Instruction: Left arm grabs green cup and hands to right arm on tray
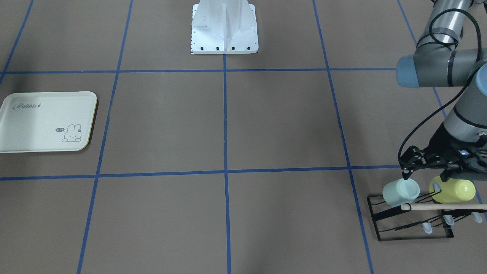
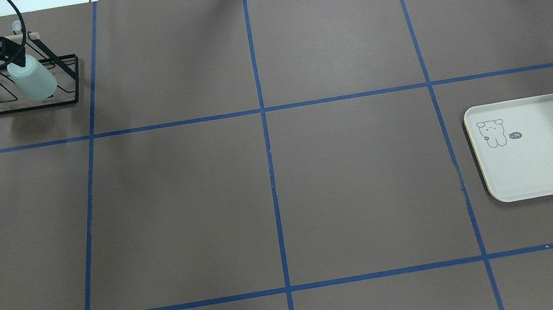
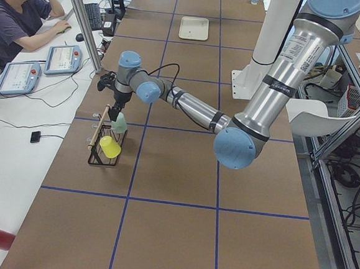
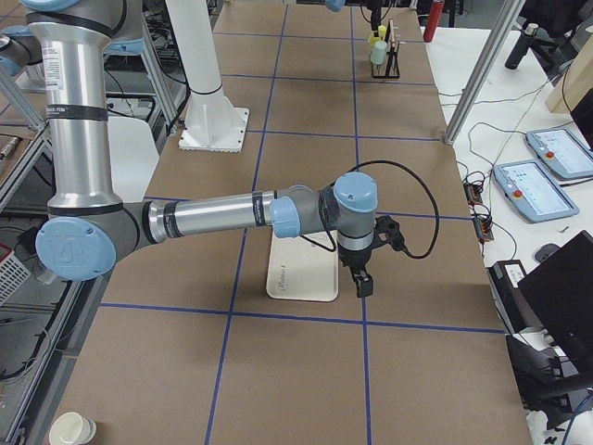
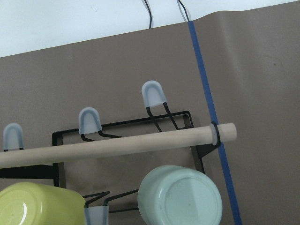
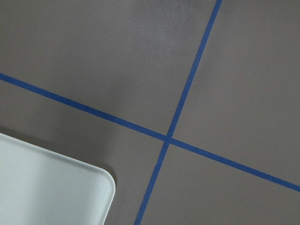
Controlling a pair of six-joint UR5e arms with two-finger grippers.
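You've got the brown table (image 2: 269, 178) w/ its blue tape grid taking up most of each view. The L arm (image 3: 191, 108) stretches out low to the far left corner as the overhead cam sees it. The R arm (image 4: 213, 218) reaches out level on the opposite side.

The tray (image 2: 548, 151) lies flat on the table's right half in the overhead view, "Rabbit" script and bunny face up. It's well apart from the cups.

In the far left corner stands a black wire rack (image 2: 33, 106) w/ a wooden dowel (image 5: 117, 145) running across its top.

Two cups sit upside down and tilted on the rack pegs. The green cup (image 1: 400, 192) is on the end peg nearest the table centre, base toward the wrist cam. The yellow-green cup (image 1: 454, 190) is just beside it, closer to the table edge.

The L gripper (image 1: 425, 175) hangs right above the two cups, jaws spread apart and gripping nothing. One finger sits at the green cup's upper edge; you can't tell if it touches.

The R gripper (image 4: 363, 278) points down over bare table just beside the tray's corner. You only see it from the side cam, but it's spread.
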